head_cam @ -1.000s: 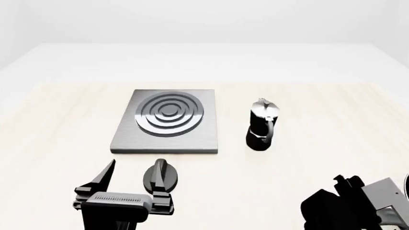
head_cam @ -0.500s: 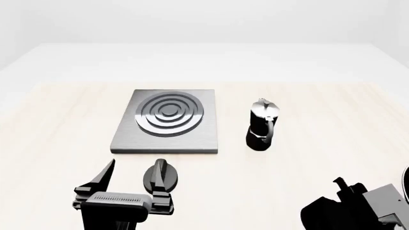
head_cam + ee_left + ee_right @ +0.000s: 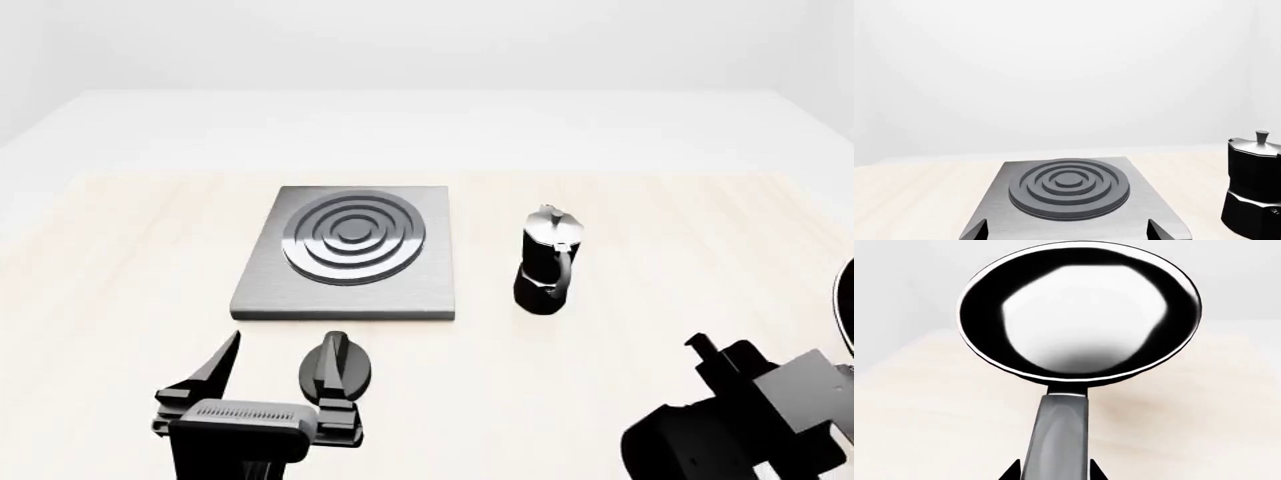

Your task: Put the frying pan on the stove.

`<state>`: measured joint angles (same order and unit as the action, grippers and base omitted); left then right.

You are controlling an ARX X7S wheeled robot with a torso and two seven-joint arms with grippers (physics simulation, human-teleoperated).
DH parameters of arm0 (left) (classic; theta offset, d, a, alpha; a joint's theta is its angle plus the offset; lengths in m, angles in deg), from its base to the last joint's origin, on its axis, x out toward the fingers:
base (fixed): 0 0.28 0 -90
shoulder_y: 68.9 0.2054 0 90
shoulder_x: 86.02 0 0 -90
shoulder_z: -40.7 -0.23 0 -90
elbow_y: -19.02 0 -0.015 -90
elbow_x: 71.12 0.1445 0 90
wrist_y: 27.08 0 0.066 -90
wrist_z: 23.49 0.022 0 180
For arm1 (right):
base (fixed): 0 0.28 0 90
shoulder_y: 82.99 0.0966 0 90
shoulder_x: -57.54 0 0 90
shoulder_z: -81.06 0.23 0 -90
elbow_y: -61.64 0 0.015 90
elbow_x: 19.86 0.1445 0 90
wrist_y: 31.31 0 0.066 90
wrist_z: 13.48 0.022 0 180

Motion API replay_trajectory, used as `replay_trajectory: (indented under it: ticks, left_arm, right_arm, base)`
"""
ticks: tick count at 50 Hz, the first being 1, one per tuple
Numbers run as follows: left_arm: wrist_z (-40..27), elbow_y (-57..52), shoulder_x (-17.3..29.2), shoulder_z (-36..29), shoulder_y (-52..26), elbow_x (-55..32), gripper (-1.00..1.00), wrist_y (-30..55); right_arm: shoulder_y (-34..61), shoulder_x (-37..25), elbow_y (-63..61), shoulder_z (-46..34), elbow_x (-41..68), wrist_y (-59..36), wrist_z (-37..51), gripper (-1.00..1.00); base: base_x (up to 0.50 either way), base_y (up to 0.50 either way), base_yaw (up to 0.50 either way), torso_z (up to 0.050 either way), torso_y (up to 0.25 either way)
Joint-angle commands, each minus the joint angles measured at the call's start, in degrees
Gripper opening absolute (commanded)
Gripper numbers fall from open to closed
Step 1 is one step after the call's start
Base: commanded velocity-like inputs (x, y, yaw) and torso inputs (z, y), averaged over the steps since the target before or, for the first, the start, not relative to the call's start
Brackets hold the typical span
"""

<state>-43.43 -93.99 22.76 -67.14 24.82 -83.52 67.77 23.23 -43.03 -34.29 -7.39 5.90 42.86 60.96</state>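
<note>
1. The frying pan (image 3: pixel 1079 312) is held by its handle in the right claw (image 3: pixel 1053 474), jaws clamped on either side, and appears raised off the desk (image 3: pixel 120 260).
2. In the head view only the pan's rim is seen at the far right edge, well apart from the stove (image 3: pixel 350 252).
3. The stove's rings carry nothing; a moka pot (image 3: pixel 547 260) stands between.
4. The left claw (image 3: pixel 274 375) is spread apart, holding nothing.
5. Judged remaining: carry across, lower, release.

A bare simulated kitchen test scene: a pale wood-grain table (image 3: pixel 694 230) set against blank white walls carries cookware only, with a grey stove (image 3: pixel 350 253) plate with dark rings, a black-and-silver moka pot (image 3: pixel 549 261) beside it, and a glossy frying pan (image 3: pixel 1079 312).
</note>
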Motion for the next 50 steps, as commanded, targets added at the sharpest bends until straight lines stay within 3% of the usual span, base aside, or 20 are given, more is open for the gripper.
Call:
replay_trajectory:
  ticks: [1,33,50]
  left_arm:
    - [-0.2,-0.08,0.18,-0.06,-0.07,-0.22,1.0,-0.04]
    - [-0.73,-0.15,0.67,-0.48,-0.16,-0.43,1.0,-0.21]
    - [-0.76,0.56,0.76,-0.96,-0.36,-0.42,1.0,-0.62]
  right_arm:
    - [0.95,-1.74,-7.14,-2.86,-1.36,-3.47,-0.77,-1.0]
    - [3.85,-3.69,-11.71,-7.61,4.21,-7.03,-8.39,-1.0]
    - [4.0,-3.33,-14.17,-8.76,7.12,-2.68,-14.36,-1.0]
  base:
    - [0.0,0.0,0.0,0.0,0.0]
    - [0.0,0.0,0.0,0.0,0.001]
    - [0.0,0.0,0.0,0.001,0.002]
